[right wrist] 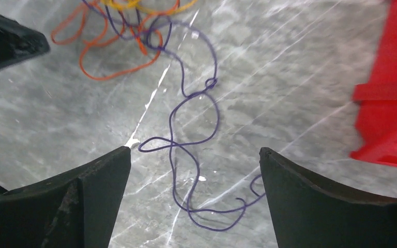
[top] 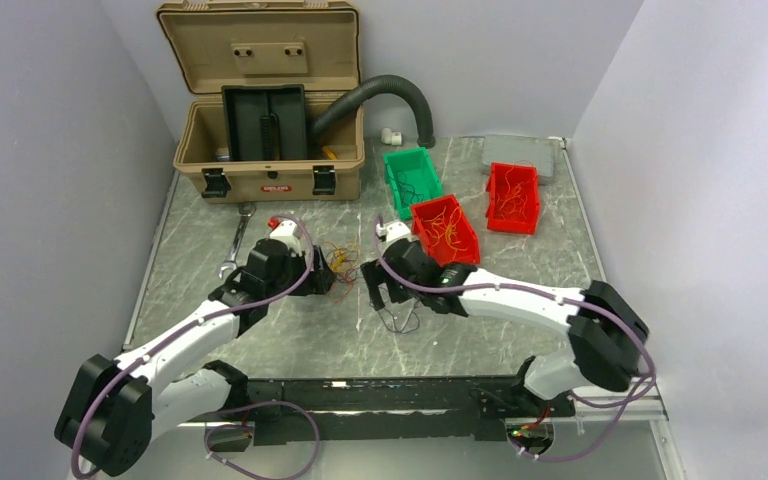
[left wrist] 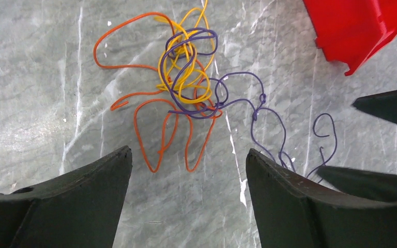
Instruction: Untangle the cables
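Cables (top: pixel 341 260) bunched in one small knot on the marble table (top: pixel 290 345), near the middle of the top view; at 2 o'clock from the left gripper (top: pixel 322 277), at 10 o'clock from the right gripper (top: pixel 380 292), close to both

From the left wrist: left gripper (left wrist: pixel 188 150) released, black fingers (left wrist: pixel 82 196) spread wide, only bare marble and wire ends in the gap; knot at 12 o'clock beyond the tips; orange wire (left wrist: pixel 160 137) in long loops from 9 round to 6 o'clock of the knot, lowest loops reaching toward the gap; yellow wire (left wrist: pixel 183 77) coiled at the core; purple wire (left wrist: pixel 258 111) wound through the yellow, then trailing off to 4 o'clock and passing out of sight behind one finger, contact impossible to tell; corner of a red bin (left wrist: pixel 356 26) at 1 o'clock

From the right wrist: right gripper (right wrist: pixel 195 148) likewise released, fingers far apart, grasping nothing; purple wire (right wrist: pixel 186 103) loose on the marble, running from 12 down to 6 o'clock through the gap, with one tiny closed loop partway; orange and yellow strands at 11 o'clock; red bin (right wrist: pixel 387 103) at 3 o'clock, blurred

From above again: red bin (top: pixel 445 230) at 1 o'clock from the right gripper, thin yellow-orange wires inside; green bin (top: pixel 412 180) at 11 o'clock of it; second red bin (top: pixel 512 197) at 2 o'clock; open tan case (top: pixel 270 100) at 11 o'clock of the table, black hose (top: pixel 380 95) arching from it; wrench (top: pixel 235 245) at 10 o'clock from the left gripper
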`<act>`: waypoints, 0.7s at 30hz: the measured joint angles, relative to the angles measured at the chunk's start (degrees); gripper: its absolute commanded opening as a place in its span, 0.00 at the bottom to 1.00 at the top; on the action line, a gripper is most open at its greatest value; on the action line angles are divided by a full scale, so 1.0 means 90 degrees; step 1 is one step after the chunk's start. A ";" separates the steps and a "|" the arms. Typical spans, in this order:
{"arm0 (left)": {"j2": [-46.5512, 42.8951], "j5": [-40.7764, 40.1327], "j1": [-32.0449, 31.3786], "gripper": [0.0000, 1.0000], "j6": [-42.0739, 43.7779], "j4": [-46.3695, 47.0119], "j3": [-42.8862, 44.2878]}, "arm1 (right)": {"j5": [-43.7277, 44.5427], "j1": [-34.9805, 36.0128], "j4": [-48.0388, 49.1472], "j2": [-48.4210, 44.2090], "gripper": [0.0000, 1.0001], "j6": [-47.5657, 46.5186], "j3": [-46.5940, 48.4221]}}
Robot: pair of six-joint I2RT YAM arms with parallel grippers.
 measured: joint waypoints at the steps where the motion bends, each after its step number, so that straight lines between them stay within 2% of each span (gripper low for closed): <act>1: 0.0068 0.0005 -0.0002 0.84 0.0000 0.0002 0.0000 | -0.0119 0.0017 0.0002 0.0223 0.97 -0.0002 0.0041; 9: 0.0160 0.0010 -0.0010 0.85 0.0002 -0.0019 0.0000 | -0.0493 0.0231 0.0002 0.1406 0.93 0.0005 0.0087; 12: 0.0160 0.0005 -0.0010 0.85 0.0012 -0.0039 0.0002 | -0.0476 0.0294 0.0010 0.1678 0.85 0.0010 0.0134; 17: 0.0163 0.0002 -0.0010 0.85 0.0039 -0.0112 0.0036 | -0.0034 0.0376 0.0051 0.1882 0.31 0.0017 0.0253; 19: 0.0163 0.0002 -0.0010 0.85 0.0063 -0.0138 0.0063 | 0.0087 0.0386 0.0022 0.1882 0.03 0.0051 0.0257; 21: 0.0163 0.0000 -0.0010 0.84 0.0102 -0.0148 0.0080 | 0.0185 0.0398 0.0000 0.1870 0.00 0.0039 0.0257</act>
